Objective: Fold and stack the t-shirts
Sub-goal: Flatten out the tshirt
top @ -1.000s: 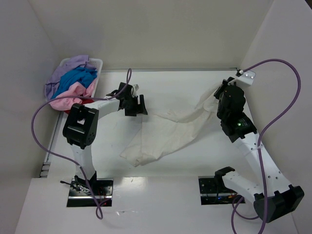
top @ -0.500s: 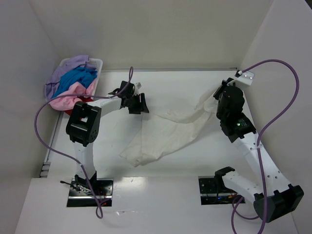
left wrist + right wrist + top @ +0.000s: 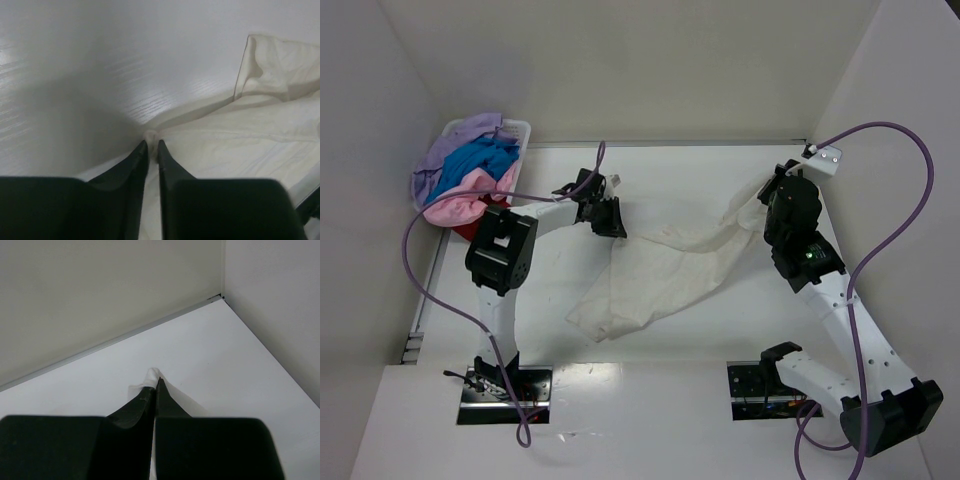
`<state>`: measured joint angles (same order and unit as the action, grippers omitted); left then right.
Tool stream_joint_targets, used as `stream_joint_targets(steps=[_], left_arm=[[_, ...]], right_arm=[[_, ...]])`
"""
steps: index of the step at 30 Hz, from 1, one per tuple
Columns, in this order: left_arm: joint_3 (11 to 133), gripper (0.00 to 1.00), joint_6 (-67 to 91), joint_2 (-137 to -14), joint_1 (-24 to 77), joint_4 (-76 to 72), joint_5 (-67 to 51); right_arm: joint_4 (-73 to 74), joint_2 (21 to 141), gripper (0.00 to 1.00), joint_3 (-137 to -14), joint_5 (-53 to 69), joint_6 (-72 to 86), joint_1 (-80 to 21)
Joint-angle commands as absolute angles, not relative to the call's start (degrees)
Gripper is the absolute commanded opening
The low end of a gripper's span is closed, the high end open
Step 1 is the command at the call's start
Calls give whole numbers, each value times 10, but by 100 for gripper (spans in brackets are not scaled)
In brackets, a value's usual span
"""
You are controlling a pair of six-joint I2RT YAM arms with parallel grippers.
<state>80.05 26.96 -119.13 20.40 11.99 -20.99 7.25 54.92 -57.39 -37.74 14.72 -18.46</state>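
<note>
The top camera hangs above and behind the arm bases, looking steeply down toward 12 o'clock, far enough off to take in the whole table [image 3: 720, 170]. The wrist cameras sit close behind their fingertips. The one on the left gripper [image 3: 151, 146] looks steeply down over the cream-white t-shirt [image 3: 240, 145] — cloth the top view shares — and the one on the right gripper [image 3: 155, 384] faces the table's 1 o'clock corner.

Bright, even light; soft shadows; sheen on table [image 3: 60, 55]; left claw [image 3: 153, 145] base blurred.

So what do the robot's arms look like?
The left arm and right arm are white with chunky black joints. A purple cable loops off each. The left gripper and right gripper each have two pointy black fingers.
</note>
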Motion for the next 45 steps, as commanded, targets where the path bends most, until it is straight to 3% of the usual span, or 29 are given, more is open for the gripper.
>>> stream_joint_targets(steps=[1,4,18,25,39,45], left_arm=[[820,18,254,-1182,205,133,-221],[806,0,254,-1138,205,133,-193],[726,0,278,-776,205,256,-19],[638,0,314,-644,205,311,-6],[617,0,345,-522,205,375,74],[671,0,330,-514,205,375,122]], right_arm=[[32,549,0,-572,-395,150,-180],[32,549,0,-572,-395,150,-180],[47,531,0,-572,-444,162,-180],[47,531,0,-593,-462,167,-175],[28,531,0,-650,-473,142,-175],[23,543,0,-696,-446,142,-175]])
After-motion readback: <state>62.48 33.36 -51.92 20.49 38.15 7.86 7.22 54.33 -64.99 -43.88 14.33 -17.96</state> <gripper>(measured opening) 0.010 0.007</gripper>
